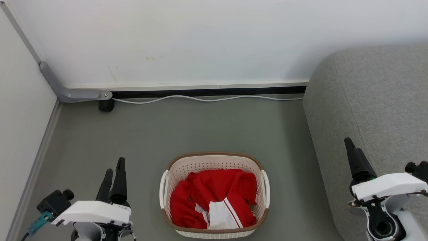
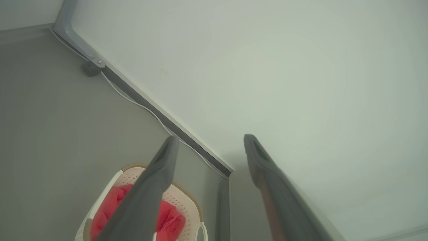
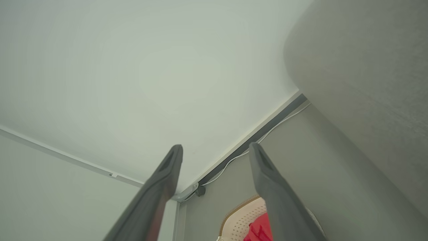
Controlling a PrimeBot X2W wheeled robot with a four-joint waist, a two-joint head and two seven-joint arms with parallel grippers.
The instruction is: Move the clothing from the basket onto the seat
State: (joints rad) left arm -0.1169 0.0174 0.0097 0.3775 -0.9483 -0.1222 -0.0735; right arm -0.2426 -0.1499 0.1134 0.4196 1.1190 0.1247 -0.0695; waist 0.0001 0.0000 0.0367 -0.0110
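The cream-white basket (image 1: 174, 167) with a brown rim stands on the grey floor just in front of me. The red clothing (image 1: 214, 190) with white stripes lies bunched inside it. The grey seat (image 1: 367, 110) rises at the right, its rounded edge close to the basket. My left gripper (image 1: 114, 166) hovers open to the left of the basket, holding nothing. My right gripper (image 1: 349, 144) hangs over the seat's edge. In the left wrist view the open left gripper (image 2: 211, 139) points past the basket (image 2: 133, 175) and clothing (image 2: 170, 219). In the right wrist view the right gripper (image 3: 215, 147) stands open and empty above the seat's edge, to the right of the basket and the clothing.
A white wall runs across the back with a dark skirting strip and a white cable (image 1: 207, 98) along it. A grey metal bracket (image 1: 73, 93) with a black foot (image 1: 106, 105) sits in the left corner, where a side panel (image 1: 20, 127) closes in. Grey floor (image 1: 200, 127) lies beyond the basket.
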